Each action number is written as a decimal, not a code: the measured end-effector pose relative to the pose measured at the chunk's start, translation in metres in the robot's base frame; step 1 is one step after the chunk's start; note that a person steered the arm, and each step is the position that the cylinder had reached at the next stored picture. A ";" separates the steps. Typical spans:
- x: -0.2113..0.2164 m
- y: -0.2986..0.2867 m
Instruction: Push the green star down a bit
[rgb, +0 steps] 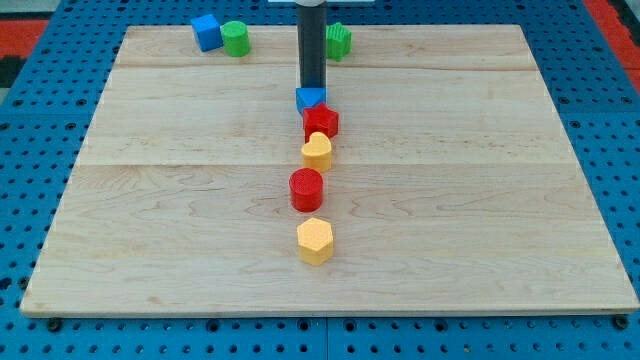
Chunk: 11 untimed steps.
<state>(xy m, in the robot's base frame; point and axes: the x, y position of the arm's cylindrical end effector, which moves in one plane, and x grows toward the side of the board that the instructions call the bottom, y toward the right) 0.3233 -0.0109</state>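
The green star (340, 40) sits near the board's top edge, just right of centre, with its left side hidden behind my dark rod. My tip (312, 88) rests on the board below and left of the star, apart from it. The tip stands right at the top edge of a blue triangular block (311, 99); I cannot tell whether they touch.
Below the blue block, a column runs down the middle of the wooden board (480, 200): a red block (322, 122), a yellow heart (317, 151), a red cylinder (306, 189) and a yellow hexagon (315, 240). A blue cube (207, 32) and a green cylinder (236, 39) sit at the top left.
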 end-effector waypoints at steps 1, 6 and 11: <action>0.002 0.014; -0.111 0.122; -0.064 0.005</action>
